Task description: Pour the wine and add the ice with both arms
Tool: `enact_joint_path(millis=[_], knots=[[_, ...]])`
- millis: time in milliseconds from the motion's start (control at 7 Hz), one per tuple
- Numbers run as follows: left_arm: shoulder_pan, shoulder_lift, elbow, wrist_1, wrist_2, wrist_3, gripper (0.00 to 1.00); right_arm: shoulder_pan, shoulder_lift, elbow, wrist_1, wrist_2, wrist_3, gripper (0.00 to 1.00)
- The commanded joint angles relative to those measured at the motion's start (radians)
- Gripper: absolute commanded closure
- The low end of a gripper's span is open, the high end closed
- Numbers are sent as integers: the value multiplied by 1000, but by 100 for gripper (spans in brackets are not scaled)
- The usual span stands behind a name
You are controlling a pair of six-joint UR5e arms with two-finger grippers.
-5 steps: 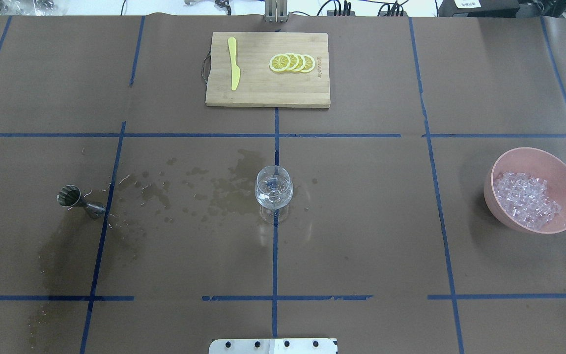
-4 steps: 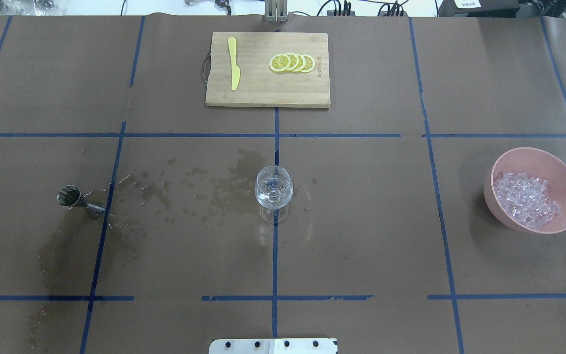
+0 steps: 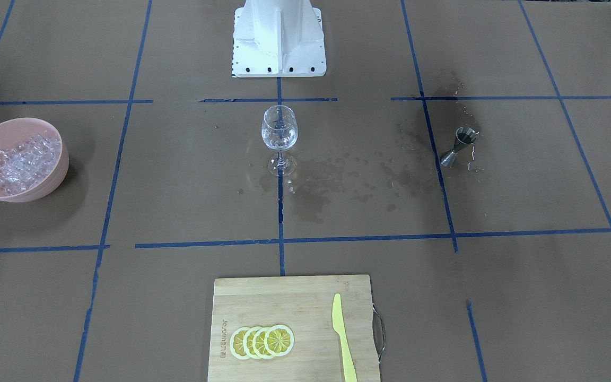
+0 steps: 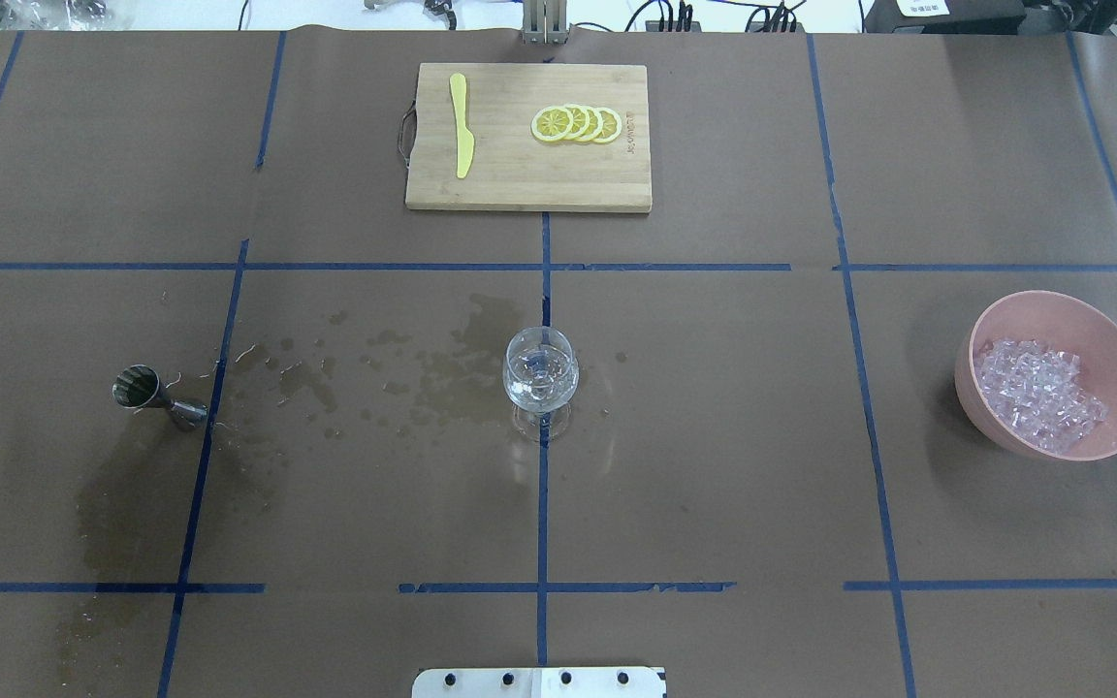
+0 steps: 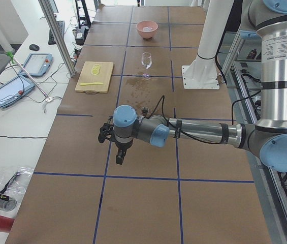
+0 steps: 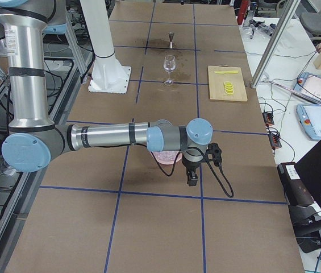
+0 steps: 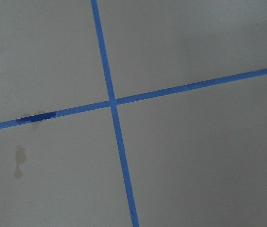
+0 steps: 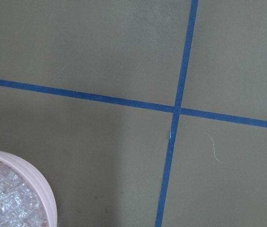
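Board (image 4: 520, 189), lemon slices (image 4: 578, 124), knife (image 4: 462, 126) beyond glass (image 4: 540, 373); wet stains (image 4: 452, 373) beside it. Both jaws: wide open.

The glass (image 4: 540, 378) stands at the middle of the desk (image 4: 714, 465), with wide bare stretches to the jigger (image 4: 156, 396) on the left and the bowl (image 4: 1101, 334) on the right. The board (image 4: 520, 184) lies well apart at the far edge. The left arm (image 5: 199, 133) spans the left end, the right arm (image 6: 109, 136) the right end beside the bowl.
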Motion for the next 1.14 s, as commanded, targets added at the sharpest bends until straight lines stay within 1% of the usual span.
enact_joint_path(millis=[0, 143, 286, 429, 571, 714, 857, 1000], knots=[[9, -13, 11, -51, -274, -34, 0, 0, 0, 2, 0, 2, 1, 0], [7, -13, 7, -201, -306, -46, 0, 0, 0, 2, 0, 7, 1, 0], [25, -30, 5, -295, -395, -231, 0, 0, 0, 2, 0, 8, 1, 0], [103, -60, 5, -485, -223, -412, 0, 0, -2, 2, 0, 11, 1, 0], [230, -47, 13, -652, -55, -447, 0, 0, -2, 2, 0, 17, 1, 0], [290, -33, -7, -719, 47, -508, 0, 0, 0, 2, 0, 19, 1, 0], [409, -1, -56, -758, 233, -512, 0, 0, 0, 3, 0, 19, 1, 0], [531, 46, -111, -801, 412, -568, 1, 0, -2, 3, 0, 20, -1, 0]])
